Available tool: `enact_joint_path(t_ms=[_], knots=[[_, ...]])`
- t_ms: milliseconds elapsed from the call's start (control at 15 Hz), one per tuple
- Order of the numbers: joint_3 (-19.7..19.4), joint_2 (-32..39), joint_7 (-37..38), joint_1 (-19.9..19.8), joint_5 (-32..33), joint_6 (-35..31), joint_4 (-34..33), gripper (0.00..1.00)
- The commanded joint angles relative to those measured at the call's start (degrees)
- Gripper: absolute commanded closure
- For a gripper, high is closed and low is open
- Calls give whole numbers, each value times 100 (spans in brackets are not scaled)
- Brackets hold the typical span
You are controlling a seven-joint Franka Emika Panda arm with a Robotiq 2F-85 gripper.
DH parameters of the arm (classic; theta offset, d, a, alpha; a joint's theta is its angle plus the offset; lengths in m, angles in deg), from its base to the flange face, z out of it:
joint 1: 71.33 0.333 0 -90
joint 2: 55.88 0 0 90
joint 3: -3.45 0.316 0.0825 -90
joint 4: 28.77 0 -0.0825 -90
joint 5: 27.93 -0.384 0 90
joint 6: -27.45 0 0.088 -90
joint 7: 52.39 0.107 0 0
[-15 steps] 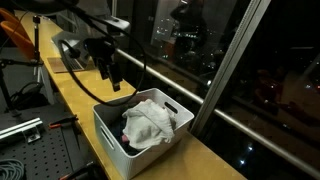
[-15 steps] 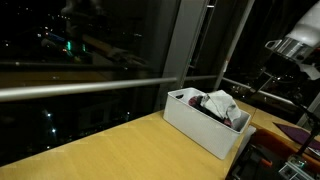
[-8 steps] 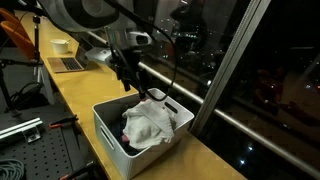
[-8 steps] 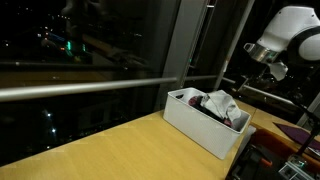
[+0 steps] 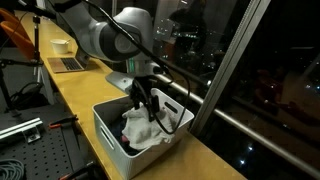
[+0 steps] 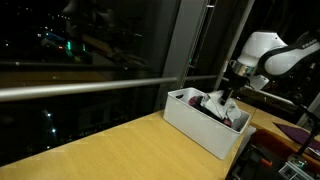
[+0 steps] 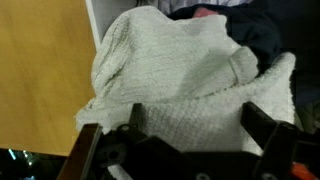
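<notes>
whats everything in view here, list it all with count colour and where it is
bin: one, white, on the counter beside the window
cloth: one, white knit, heaped in the bin
dark garment: one, navy or black, in the bin next to the cloth
counter: one, light wood, running along the window
laptop: one, grey, at the far end of the counter
cup: one, white, just beyond the laptop
perforated plate: one, dark metal, lower than the counter, at the near corner
arm: one, white, bent down over the bin
hand: one, black, fingers apart, low over the cloth inside the bin
</notes>
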Motion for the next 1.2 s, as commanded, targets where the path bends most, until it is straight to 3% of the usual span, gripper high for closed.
enact_joint_path(t_ms=[0,400,467,600,867,1133], knots=[[-155,874,-212,57,-622,-272,-537,0],[235,1943,-1003,-233,-2394,-371,-1096,0],[253,2003,-1063,-274,-2559,-393,-1107,25],[256,2015,-1133,-328,-2771,-417,-1091,32],[201,1736,-1104,-292,-2919,-430,-943,62],[146,776,-1049,-158,-2809,-291,-536,91]])
